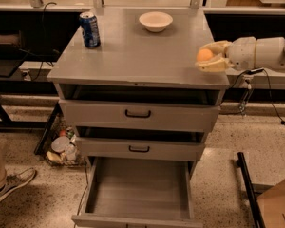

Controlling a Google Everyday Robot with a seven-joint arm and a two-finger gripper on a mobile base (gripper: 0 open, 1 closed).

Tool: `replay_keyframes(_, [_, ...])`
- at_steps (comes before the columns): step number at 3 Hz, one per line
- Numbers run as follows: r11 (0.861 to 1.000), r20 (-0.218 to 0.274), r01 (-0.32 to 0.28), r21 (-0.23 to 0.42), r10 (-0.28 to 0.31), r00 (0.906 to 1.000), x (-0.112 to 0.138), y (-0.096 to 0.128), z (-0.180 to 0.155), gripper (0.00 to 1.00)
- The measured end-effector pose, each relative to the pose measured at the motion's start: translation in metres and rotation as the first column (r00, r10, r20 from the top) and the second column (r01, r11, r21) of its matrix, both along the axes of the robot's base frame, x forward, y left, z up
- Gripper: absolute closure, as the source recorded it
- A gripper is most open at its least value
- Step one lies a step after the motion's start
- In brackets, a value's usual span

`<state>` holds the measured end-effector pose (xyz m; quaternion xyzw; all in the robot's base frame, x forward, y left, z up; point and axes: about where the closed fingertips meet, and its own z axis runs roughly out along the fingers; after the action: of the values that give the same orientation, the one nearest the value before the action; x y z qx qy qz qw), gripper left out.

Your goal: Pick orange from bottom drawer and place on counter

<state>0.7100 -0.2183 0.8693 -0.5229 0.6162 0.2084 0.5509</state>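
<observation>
The tool (203,59), entering from the right, is clenched on the orange (204,54) at the right edge of the surface (133,56). Bare surface lies to the orange's left and just below it. The bottom drawer (137,194) stands open.
</observation>
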Motion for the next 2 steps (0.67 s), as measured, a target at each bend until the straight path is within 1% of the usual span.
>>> replay_keyframes(1, [1.0, -0.029, -0.004, 0.016, 0.005, 0.9996, 0.019, 0.006, -0.002, 1.0])
replay_keyframes(2, [0.999, -0.044, -0.014, 0.034, 0.016, 0.9989, 0.031, 0.017, -0.004, 1.0])
